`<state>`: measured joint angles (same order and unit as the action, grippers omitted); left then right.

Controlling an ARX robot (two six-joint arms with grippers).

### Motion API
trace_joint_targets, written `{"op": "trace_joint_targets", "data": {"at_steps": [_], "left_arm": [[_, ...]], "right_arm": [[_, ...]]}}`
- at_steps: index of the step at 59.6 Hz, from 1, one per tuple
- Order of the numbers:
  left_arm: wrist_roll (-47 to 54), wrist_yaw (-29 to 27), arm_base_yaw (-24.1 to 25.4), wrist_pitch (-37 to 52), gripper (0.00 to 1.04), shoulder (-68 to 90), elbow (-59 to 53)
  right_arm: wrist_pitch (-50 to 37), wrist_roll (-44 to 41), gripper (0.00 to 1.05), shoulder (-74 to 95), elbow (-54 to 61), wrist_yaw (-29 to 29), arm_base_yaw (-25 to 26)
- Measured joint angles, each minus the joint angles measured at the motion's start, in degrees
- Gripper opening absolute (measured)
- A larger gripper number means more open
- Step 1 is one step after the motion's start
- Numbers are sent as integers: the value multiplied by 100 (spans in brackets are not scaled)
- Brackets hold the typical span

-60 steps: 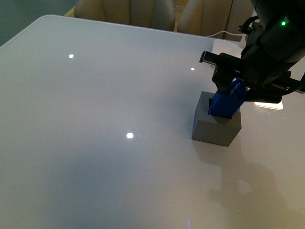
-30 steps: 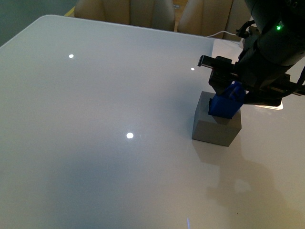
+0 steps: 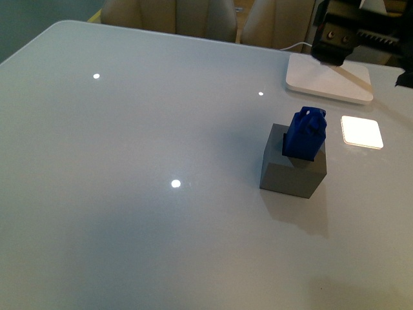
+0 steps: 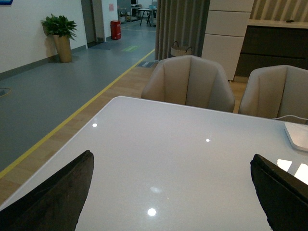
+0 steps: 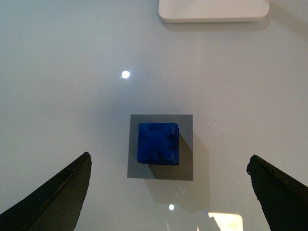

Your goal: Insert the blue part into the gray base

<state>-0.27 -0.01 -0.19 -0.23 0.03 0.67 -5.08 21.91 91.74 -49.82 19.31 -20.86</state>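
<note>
Glossy white worktop (image 3: 129,161) carries the gray base (image 3: 292,175). The blue part (image 3: 306,134) sits in the base's top recess, sticking up, touched by nothing. The right gripper (image 5: 168,155) hangs above it, jaws wide and empty. The left gripper (image 4: 171,154) has its jaws wide too.

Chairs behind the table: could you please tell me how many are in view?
2. The left chair stands behind the table's far edge; the right chair is beside it, nearer the white lamp foot. More may be out of frame.
</note>
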Motion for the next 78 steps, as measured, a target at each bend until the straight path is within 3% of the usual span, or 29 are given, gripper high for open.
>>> {"op": "trace_joint_targets", "data": {"at_steps": [7, 10, 15, 31, 45, 54, 58, 78], "left_arm": [[2, -2, 0, 0, 97, 0, 0], [2, -2, 0, 0, 97, 0, 0], [2, 0, 0, 0, 97, 0, 2], [0, -2, 0, 0, 97, 0, 0], [2, 0, 0, 0, 97, 0, 2], [2, 0, 0, 0, 97, 0, 0], [0, 0, 0, 0, 97, 0, 0], [2, 0, 0, 0, 97, 0, 0]], "right_arm": [[-3648, -1318, 70, -175, 1556, -177, 195], [-4601, -1657, 62, -306, 2090, -273, 337], [-5359, -1895, 47, -761, 2608, -431, 549], [-5300, -2142, 2, -1991, 3724, -984, 1088], [-5294, -2155, 2, -2671, 4426, -1287, 1423], [-4710, -2155, 2, -3556, 4660, -1480, 1604], [-4435, -2159, 2, -3888, 4736, -1873, 1895], [-3161, -2159, 2, -5394, 4874, -1917, 2065]]}}
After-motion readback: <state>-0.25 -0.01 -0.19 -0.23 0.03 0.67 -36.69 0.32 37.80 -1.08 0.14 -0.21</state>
